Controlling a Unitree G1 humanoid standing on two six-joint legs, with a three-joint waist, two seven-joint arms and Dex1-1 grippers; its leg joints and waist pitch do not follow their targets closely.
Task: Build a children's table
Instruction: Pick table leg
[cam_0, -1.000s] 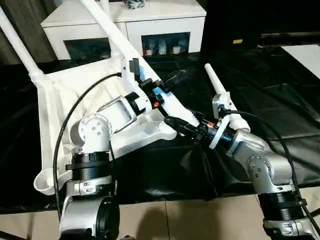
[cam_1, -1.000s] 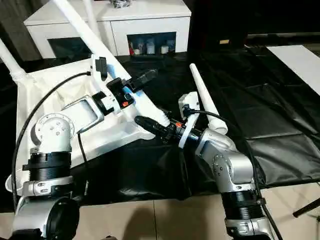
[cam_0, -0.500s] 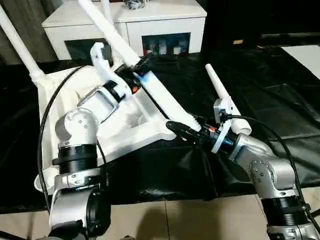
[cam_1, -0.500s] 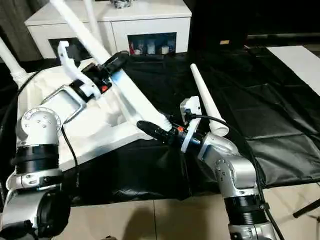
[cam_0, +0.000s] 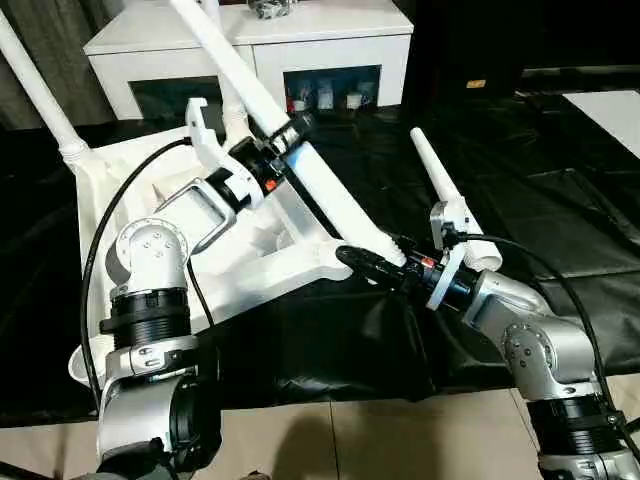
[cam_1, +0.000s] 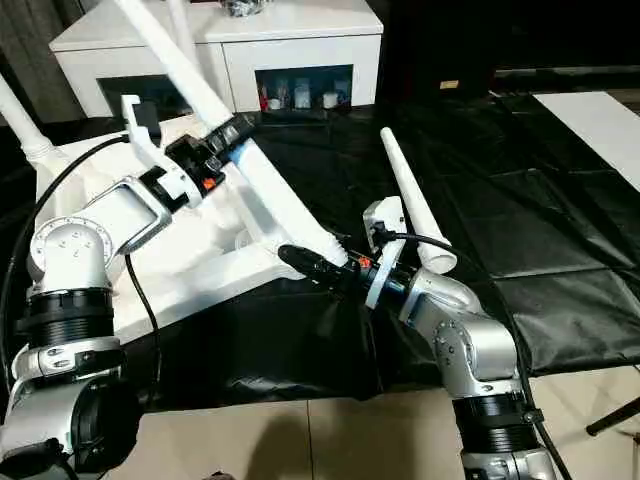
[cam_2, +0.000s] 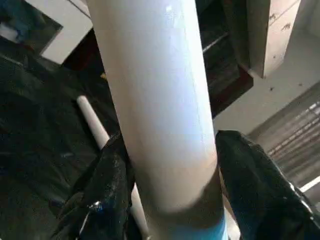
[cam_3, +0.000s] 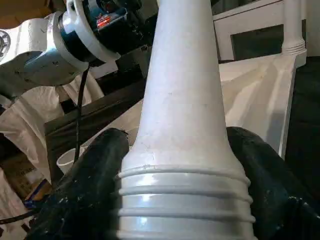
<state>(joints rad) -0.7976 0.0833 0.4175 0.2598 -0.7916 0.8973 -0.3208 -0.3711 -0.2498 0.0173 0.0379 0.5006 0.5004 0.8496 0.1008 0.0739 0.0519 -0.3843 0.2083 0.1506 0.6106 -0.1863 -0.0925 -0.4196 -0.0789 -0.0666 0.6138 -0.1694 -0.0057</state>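
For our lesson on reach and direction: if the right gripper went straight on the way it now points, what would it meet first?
The right gripper, shut on the leg, points toward the tabletop. Its corner socket lies just ahead and would likely be met first, though depth is hard to judge.

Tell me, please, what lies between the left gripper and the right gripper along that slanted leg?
Only bare white tube of the slanted leg, seen in the left eye view: the left gripper clamps it higher up, the right gripper near its ribbed end.

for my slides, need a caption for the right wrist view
Right gripper clamping the ribbed end of a white tapered plastic table leg, white ribbed tabletop behind.
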